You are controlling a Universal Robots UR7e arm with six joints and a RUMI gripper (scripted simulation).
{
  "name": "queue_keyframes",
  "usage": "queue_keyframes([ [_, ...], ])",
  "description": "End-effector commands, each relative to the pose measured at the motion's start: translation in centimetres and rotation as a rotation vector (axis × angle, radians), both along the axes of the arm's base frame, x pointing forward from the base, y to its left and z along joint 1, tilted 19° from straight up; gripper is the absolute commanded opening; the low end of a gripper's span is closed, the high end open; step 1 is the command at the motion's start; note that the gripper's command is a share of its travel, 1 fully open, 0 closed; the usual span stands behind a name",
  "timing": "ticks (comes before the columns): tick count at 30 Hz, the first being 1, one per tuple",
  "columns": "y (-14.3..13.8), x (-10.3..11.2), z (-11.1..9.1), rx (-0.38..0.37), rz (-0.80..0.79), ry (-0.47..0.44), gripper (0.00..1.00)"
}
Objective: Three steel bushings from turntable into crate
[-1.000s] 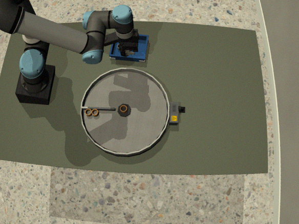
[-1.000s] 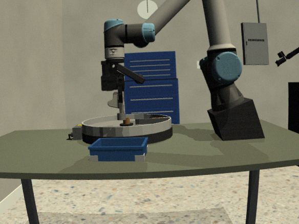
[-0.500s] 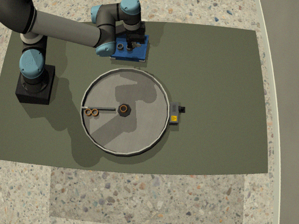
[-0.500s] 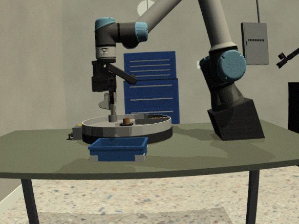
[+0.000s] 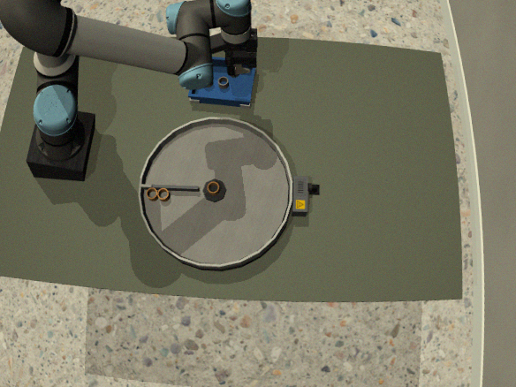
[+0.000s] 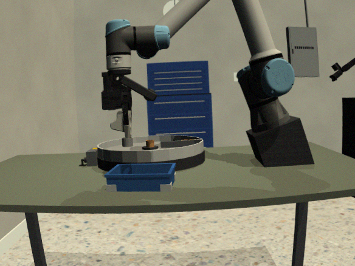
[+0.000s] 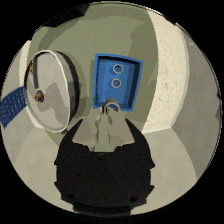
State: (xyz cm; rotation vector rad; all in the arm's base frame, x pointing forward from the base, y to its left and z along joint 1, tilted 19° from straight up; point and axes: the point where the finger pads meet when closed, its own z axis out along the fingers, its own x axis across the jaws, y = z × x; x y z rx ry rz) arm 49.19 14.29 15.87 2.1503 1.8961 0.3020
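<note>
Two steel bushings (image 5: 223, 87) (image 7: 114, 69) lay in your crate (image 5: 223, 101) (image 6: 140, 183) (image 7: 138, 82); your claw (image 5: 240, 71) (image 6: 127, 135) (image 7: 105, 106) gripped the third bushing (image 6: 127, 142) (image 7: 118, 104) above it, leaving only its release. The copper-coloured ones (image 5: 208, 187) (image 6: 149, 144) (image 7: 39, 97) sat on the turntable (image 5: 265, 190) (image 6: 152, 156) (image 7: 50, 75).

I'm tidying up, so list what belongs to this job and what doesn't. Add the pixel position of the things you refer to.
Job:
- turntable (image 5: 190, 146) (image 6: 152, 156) (image 7: 54, 85)
- crate (image 5: 221, 102) (image 6: 138, 184) (image 7: 104, 91)
- two steel bushings (image 5: 219, 83) (image 7: 113, 69) inside
- third steel bushing (image 6: 127, 143) (image 7: 113, 101), gripped
- gripper (image 5: 239, 71) (image 6: 127, 138) (image 7: 105, 106)
- copper-coloured bushings (image 5: 158, 194) (image 6: 149, 144) (image 7: 39, 96), staying

Not job:
- blue drawer cabinet (image 6: 179, 109) (image 7: 12, 107)
- grey wall box (image 6: 304, 57)
</note>
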Motion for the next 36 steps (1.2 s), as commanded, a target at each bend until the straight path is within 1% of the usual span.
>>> queue_keyframes([
  [1,0.58,0.49,0.18,0.000,0.000,-0.001,0.00],
  [16,1.30,1.04,0.32,0.000,0.000,-0.001,0.00],
  [36,1.38,1.11,0.34,0.000,0.000,-0.001,0.00],
])
